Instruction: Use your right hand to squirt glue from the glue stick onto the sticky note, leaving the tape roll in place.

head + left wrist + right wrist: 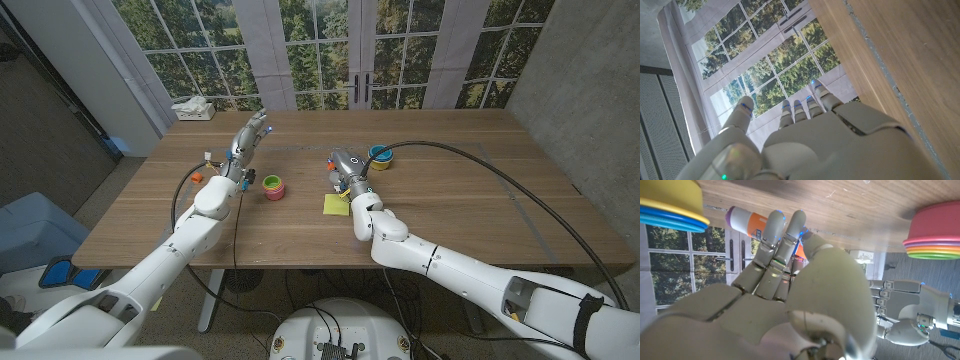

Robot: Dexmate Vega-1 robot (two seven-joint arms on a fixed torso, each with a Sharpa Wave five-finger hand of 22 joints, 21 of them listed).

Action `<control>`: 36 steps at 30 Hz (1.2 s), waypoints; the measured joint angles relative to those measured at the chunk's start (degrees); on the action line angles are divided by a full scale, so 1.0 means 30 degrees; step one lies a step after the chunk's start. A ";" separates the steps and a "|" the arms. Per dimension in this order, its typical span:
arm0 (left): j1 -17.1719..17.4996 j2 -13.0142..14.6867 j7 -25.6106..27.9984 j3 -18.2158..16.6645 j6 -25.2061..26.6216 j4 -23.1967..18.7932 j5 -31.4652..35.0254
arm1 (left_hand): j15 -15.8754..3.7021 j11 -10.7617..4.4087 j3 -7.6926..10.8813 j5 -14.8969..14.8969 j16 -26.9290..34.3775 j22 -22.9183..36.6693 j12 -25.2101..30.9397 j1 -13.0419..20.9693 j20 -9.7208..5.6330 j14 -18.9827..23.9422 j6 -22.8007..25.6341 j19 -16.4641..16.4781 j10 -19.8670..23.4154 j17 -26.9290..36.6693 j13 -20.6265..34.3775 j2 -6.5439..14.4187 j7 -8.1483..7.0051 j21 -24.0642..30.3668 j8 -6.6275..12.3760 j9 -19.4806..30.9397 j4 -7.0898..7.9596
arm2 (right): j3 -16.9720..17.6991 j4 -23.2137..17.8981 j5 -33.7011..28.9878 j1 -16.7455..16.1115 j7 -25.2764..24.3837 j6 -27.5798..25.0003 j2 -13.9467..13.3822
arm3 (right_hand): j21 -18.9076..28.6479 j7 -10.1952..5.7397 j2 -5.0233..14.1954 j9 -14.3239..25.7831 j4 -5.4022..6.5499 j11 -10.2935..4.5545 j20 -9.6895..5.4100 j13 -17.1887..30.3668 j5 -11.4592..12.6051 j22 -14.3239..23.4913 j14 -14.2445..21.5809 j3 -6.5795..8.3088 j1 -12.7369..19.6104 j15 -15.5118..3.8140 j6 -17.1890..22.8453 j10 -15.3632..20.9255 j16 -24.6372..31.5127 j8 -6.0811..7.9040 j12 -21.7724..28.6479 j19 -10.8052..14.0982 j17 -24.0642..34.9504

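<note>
My right hand (345,165) is low over the table's middle, just behind the yellow sticky note (335,204). In the right wrist view its fingers (782,235) and thumb close around the orange glue stick (747,220), whose purple cap sticks out to one side; the stick is at or just above the wood. A pink and green stack of nested cups (273,186) (935,235) stands left of the note. A blue and yellow stack (380,155) (670,207) stands right of the hand. My left hand (248,135) (800,135) hangs raised over the far left, fingers apart, holding nothing.
Small orange and white items (203,170) lie near my left forearm. A tissue box (195,108) sits at the far left corner. A black cable (500,170) arcs across the right half of the table (470,215). Windows stand behind.
</note>
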 measured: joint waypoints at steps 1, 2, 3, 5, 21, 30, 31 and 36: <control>0.0047 0.0069 0.0000 0.0016 0.0000 -0.0135 0.0000 | -0.0011 -0.0054 0.0008 -0.0026 0.0000 -0.0016 0.0082 0.0024 0.0007 0.0186 0.0208 0.0092 0.0170 -0.0016 0.0000 0.0025 -0.0004 0.0000 0.0069 0.0000 -0.0079 | 0.0694 -0.0478 0.0024 -0.0643 -0.0157 0.0155 -0.0236 | 0.0000 0.0000 0.0000 0.0009 0.0000 0.0000 0.0000 0.0009 0.0000 0.0000 0.0000 0.0000 0.0000 0.0000 0.0000 0.0000 0.0001 0.0000 0.0000 0.0000 0.0001; 0.0089 0.0135 0.0000 0.0030 0.0000 -0.0264 0.0000 | -0.0039 -0.0121 0.0019 -0.0073 0.0070 -0.0022 0.0144 0.0067 0.0011 0.0491 0.0442 0.0276 0.0470 -0.0017 0.0003 0.0068 0.0040 0.0004 0.0068 -0.0001 -0.0123 | 0.0694 -0.0478 0.0069 -0.0643 -0.0331 0.0300 -0.0236 | 0.0000 -0.0001 0.0000 0.0117 0.0000 0.0000 0.0000 0.0086 0.0000 0.0000 0.0000 0.0000 0.0000 0.0000 0.0000 0.0000 0.0000 0.0000 0.0000 0.0000 0.0000; 0.0099 0.0153 0.0000 0.0033 0.0000 -0.0295 0.0000 | -0.0059 -0.0189 0.0019 -0.0073 0.0170 -0.0006 0.0145 0.0067 0.0010 0.0855 0.0724 0.0584 0.0756 0.0000 0.0054 0.0068 0.0029 0.0095 0.0136 -0.0001 -0.0123 | 0.0694 -0.0478 0.0080 -0.0643 -0.0391 0.0346 -0.0236 | 0.0000 0.0000 0.0000 0.0122 -0.0001 0.0000 0.0000 0.0111 0.0000 0.0000 0.0000 0.0000 0.0000 0.0000 0.0000 0.0000 0.0001 0.0000 -0.0001 0.0000 0.0001; 0.0223 0.0305 0.0288 0.0061 0.0000 -0.0599 0.0545 | -0.0072 -0.0276 -0.0097 -0.0073 0.0221 0.0022 0.0286 0.0067 -0.0004 0.1541 0.1310 0.1255 0.1393 0.0026 0.0096 0.0068 0.0043 0.0334 0.0143 -0.0001 -0.0008 | 0.1303 -0.0957 0.0165 -0.1268 -0.0733 0.0620 -0.0451 | 0.0000 0.0000 0.0000 0.0123 -0.0001 0.0000 0.0000 0.0115 0.0000 -0.0001 0.0000 0.0000 0.0000 0.0000 0.0000 0.0000 0.0001 0.0000 -0.0001 0.0000 0.0001; 0.1337 0.1295 0.1268 -0.0031 0.0703 -0.2880 0.1904 | -0.0108 -0.0508 -0.0025 -0.0073 0.0222 0.0023 0.0309 -0.0267 0.0003 0.2853 0.3770 0.1996 0.2805 0.0024 0.0096 -0.0061 -0.0597 0.0374 0.0436 -0.0002 0.0362 | 0.3093 -0.2562 0.0397 -0.3078 -0.2336 0.1972 -0.1112 | 0.0001 0.0000 0.0000 0.0294 -0.0027 0.0095 -0.0001 0.0479 -0.0005 -0.0002 0.0143 -0.0026 0.0000 -0.0072 0.0000 0.0097 0.0002 0.0187 -0.0071 0.0001 0.0090; 0.1923 0.1915 0.1831 -0.0133 0.1235 -0.4034 0.3127 | -0.0097 -0.0469 0.0053 -0.0073 0.0222 0.0023 0.0339 -0.0272 -0.0033 0.3274 0.4374 0.2081 0.3432 0.0023 0.0095 -0.0065 -0.0482 0.0374 0.0435 -0.0002 0.0440 | 0.4124 -0.3627 0.0576 -0.4264 -0.3076 0.2267 -0.1325 | -0.0123 0.0000 0.0000 0.0293 -0.0027 0.0094 -0.0074 0.0653 -0.0018 -0.0003 0.0142 -0.0027 0.0000 -0.0071 0.0000 0.0098 0.0002 0.0186 -0.0134 0.0076 0.0167; 0.2018 0.1998 0.1843 -0.0160 0.1308 -0.4211 0.3176 | -0.0123 -0.0455 0.0086 -0.0072 0.0222 0.0023 0.0427 -0.0323 -0.0033 0.3348 0.4645 0.2081 0.3733 0.0023 0.0095 -0.0117 -0.0461 0.0297 0.0435 -0.0003 0.0407 | 0.4229 -0.3723 0.0641 -0.4393 -0.3192 0.2327 -0.1328 | -0.0139 0.0000 0.0000 0.0293 -0.0027 0.0094 -0.0074 0.0654 -0.0019 -0.0002 0.0142 -0.0026 0.0000 -0.0071 0.0000 0.0098 0.0001 0.0186 -0.0148 0.0076 0.0176; 0.2414 0.2354 0.1894 -0.0287 0.1647 -0.4844 0.3338 | -0.0110 -0.0464 0.0483 -0.0073 0.0127 0.0022 0.0439 -0.0314 0.0626 0.3536 0.5724 0.1692 0.4685 0.0007 0.0094 -0.0108 -0.0566 0.0074 0.0435 -0.0003 0.0181 | 0.4704 -0.4044 0.0877 -0.4968 -0.3669 0.2597 -0.1320 | -0.0139 0.0000 0.0000 0.0291 -0.0027 0.0094 -0.0074 0.0653 -0.0023 -0.0003 0.0142 -0.0027 0.0000 -0.0069 0.0000 0.0098 0.0002 0.0183 -0.0167 0.0075 0.0176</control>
